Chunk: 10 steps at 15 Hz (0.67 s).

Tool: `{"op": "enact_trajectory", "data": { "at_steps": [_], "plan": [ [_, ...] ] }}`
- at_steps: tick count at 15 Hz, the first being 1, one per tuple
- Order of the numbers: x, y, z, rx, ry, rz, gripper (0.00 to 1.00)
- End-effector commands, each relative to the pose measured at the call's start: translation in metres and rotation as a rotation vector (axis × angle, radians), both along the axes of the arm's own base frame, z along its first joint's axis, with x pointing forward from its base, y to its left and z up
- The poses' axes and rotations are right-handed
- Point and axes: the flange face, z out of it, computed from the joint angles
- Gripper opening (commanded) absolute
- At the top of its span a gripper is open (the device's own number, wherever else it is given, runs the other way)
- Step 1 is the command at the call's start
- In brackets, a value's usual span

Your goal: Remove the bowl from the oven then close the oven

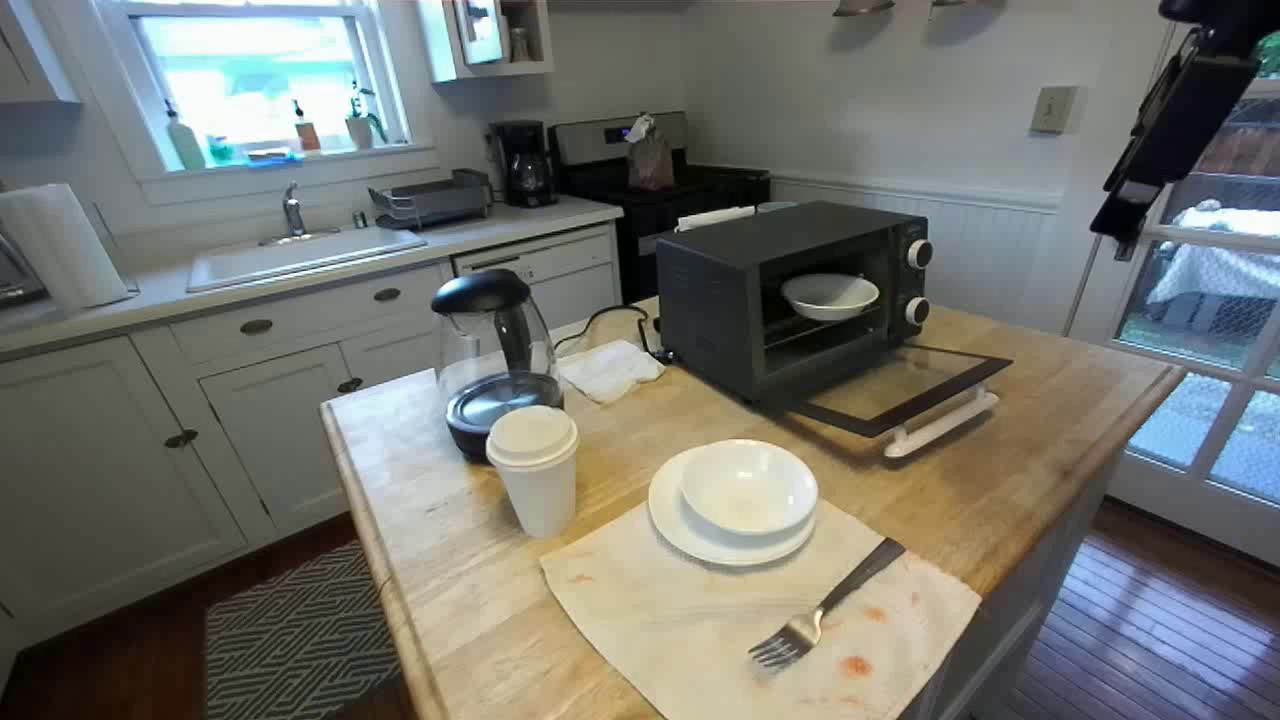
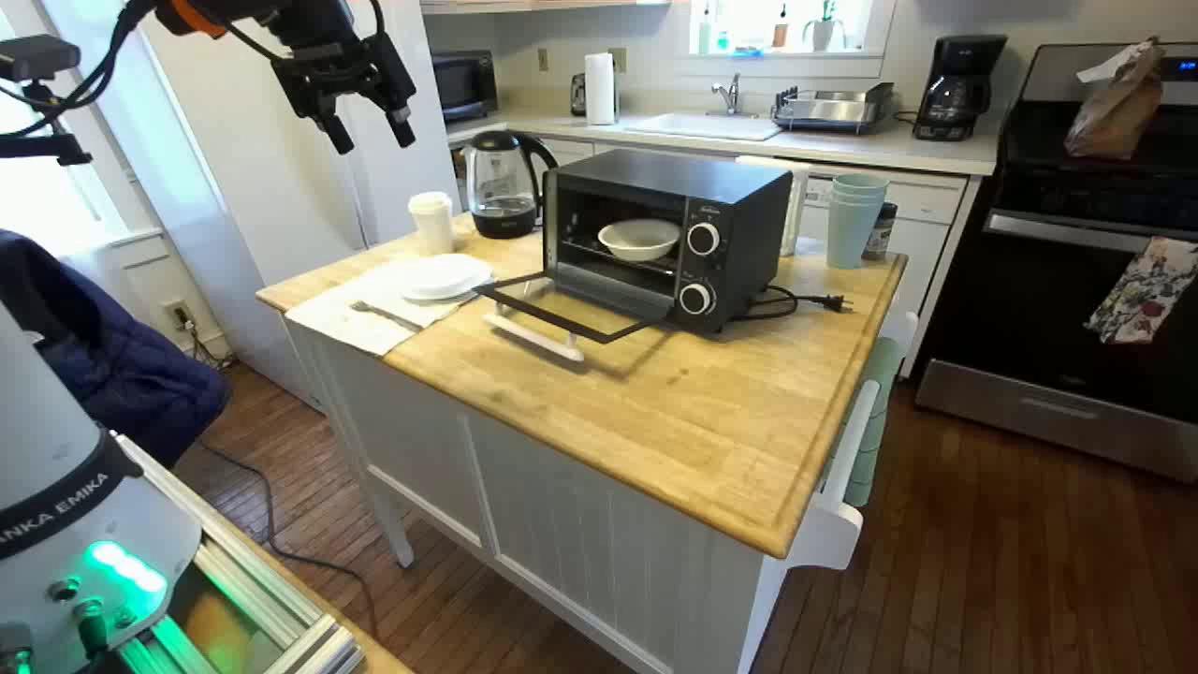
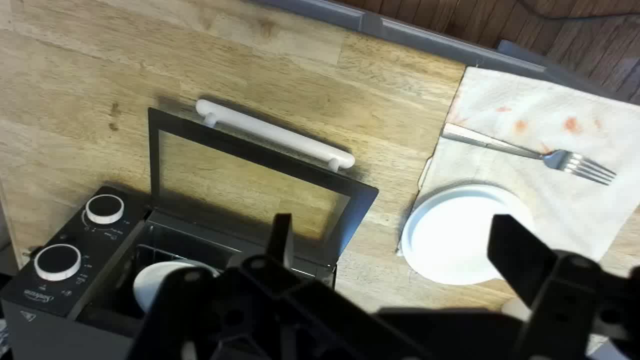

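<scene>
The small white bowl [image 1: 830, 297] is inside the black oven [image 1: 790, 235], easy to see in both exterior views. The oven door [image 1: 905, 390] is folded down wide open, and its white handle [image 1: 942, 426] is near the wooden table top [image 2: 674, 402]. The claw [image 2: 372, 140] is up high in the air with its two fingers [image 2: 337, 136] spread far apart — only air sits between them. A white plate [image 1: 680, 520] sits partly on a spotted cloth [image 1: 650, 610], with a second white bowl [image 1: 750, 487] on it, and a fork [image 1: 855, 580] lies on the cloth nearby. In the wrist view that spot is so bright that I can't tell bowl from plate. A white cup [image 1: 540, 495] with a lid [image 1: 533, 437] stands just beside the glass kettle [image 1: 500, 400] — both upright. Some blue-green cups [image 2: 854, 229] are stacked near the oven in an exterior view
</scene>
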Motion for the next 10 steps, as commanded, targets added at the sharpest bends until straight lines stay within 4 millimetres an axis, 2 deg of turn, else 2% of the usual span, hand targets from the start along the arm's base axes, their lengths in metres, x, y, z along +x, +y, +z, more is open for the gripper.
{"op": "enact_trajectory", "data": {
  "at_steps": [1,7,10],
  "plan": [
    [0.000,0.000,0.001,0.000,0.001,0.000,1.00],
    [0.000,0.000,0.001,0.000,0.001,0.000,1.00],
    [0.015,-0.010,0.000,-0.108,-0.047,0.055,1.00]
  ]
}}
